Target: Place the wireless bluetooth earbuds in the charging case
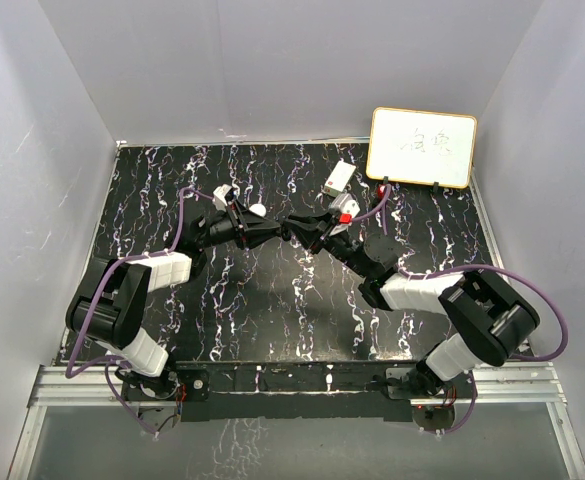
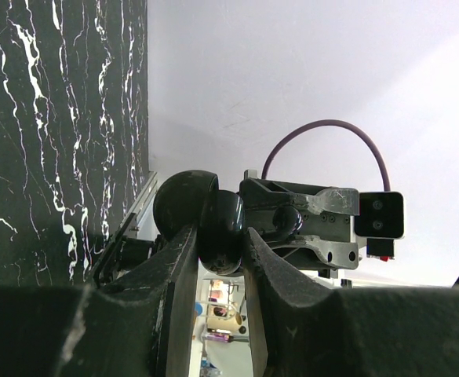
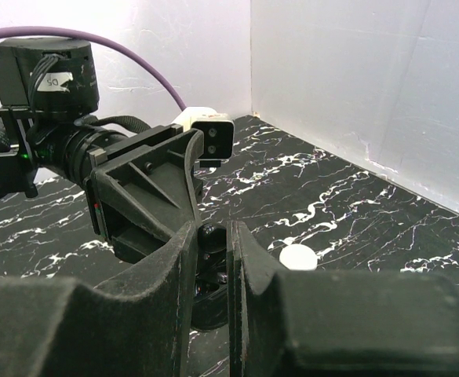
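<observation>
Insertion step, seemingly: left hand (image 2: 220, 250) grips glossy black round charging case (image 2: 222, 218); right hand (image 3: 211, 237), shut just beside it, needs fine alignment.

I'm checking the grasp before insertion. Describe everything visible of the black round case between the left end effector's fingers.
The black round case looks like plastic and has two rounded parts: a glossy dome on the left and a glossy disc beside it, apparently hinged open. It seems to be held clear of the table, pinched edge-on between the two fingers of the left end effector, which touch it on either side. Its inside is hidden.
</observation>
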Controlling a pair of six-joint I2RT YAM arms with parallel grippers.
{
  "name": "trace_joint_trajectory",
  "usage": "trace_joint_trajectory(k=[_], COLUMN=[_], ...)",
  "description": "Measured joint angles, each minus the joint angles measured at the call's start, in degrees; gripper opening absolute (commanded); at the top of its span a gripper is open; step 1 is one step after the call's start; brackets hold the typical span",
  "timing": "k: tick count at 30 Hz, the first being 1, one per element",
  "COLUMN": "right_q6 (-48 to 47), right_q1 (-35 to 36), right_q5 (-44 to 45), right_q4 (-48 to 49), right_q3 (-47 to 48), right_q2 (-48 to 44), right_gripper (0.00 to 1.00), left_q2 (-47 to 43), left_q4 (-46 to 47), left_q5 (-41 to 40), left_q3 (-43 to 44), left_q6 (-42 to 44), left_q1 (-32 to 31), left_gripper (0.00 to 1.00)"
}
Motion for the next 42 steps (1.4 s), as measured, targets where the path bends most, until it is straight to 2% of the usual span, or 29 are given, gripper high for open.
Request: trace_joint_trajectory(k=[42], right_q6=[-3.28], right_q1=[0.37], right_q5=[0.5], right_q4=[0.87], right_q3=[-0.87], right_q2=[1.07], right_gripper=[0.0], left_q2=[-1.92], left_q4=[-3.21], left_q5=[-0.04], left_q3=[0.31], left_q6=[1.01], left_q1=[-0.24], left_gripper=[0.0])
